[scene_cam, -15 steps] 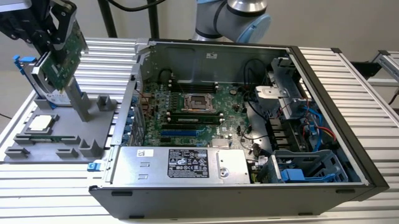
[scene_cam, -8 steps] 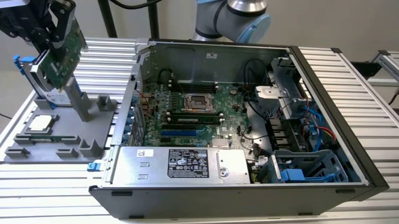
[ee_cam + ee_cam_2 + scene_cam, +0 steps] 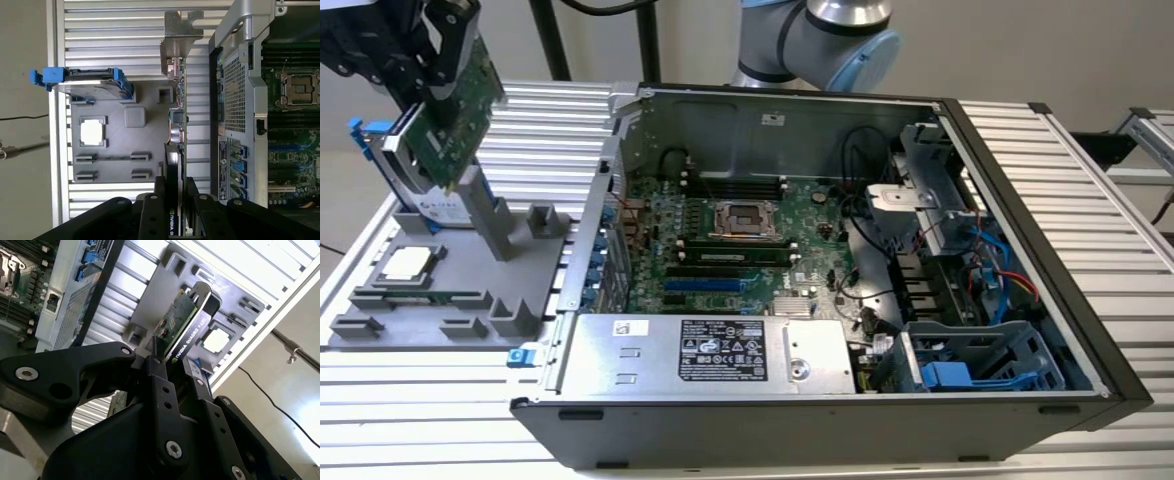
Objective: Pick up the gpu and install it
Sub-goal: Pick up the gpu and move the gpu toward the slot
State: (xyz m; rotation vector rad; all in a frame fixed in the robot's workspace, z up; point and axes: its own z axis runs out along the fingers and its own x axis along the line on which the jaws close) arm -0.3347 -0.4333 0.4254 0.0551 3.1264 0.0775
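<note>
Gripping gpu (image 3: 470, 88) edge-on with gripper (image 3: 434, 70) clamped tight.
Holds card upright, bracket end out to the side, over gray tray (image 3: 480, 282), just beside blue-framed hard drive (image 3: 403, 165), at the exterior view's left of open computer case (image 3: 787, 440); cannot tell whether clear of tray.

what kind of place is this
Likely a robotics lab bench for computer assembly: an open computer case sits on a ribbed metal table, a grey parts fixture beside it, and the gripper holds the gpu.

The ribbed table (image 3: 1081, 200) bears two things — grey tray (image 3: 494, 275), computer case (image 3: 787, 440).
</note>
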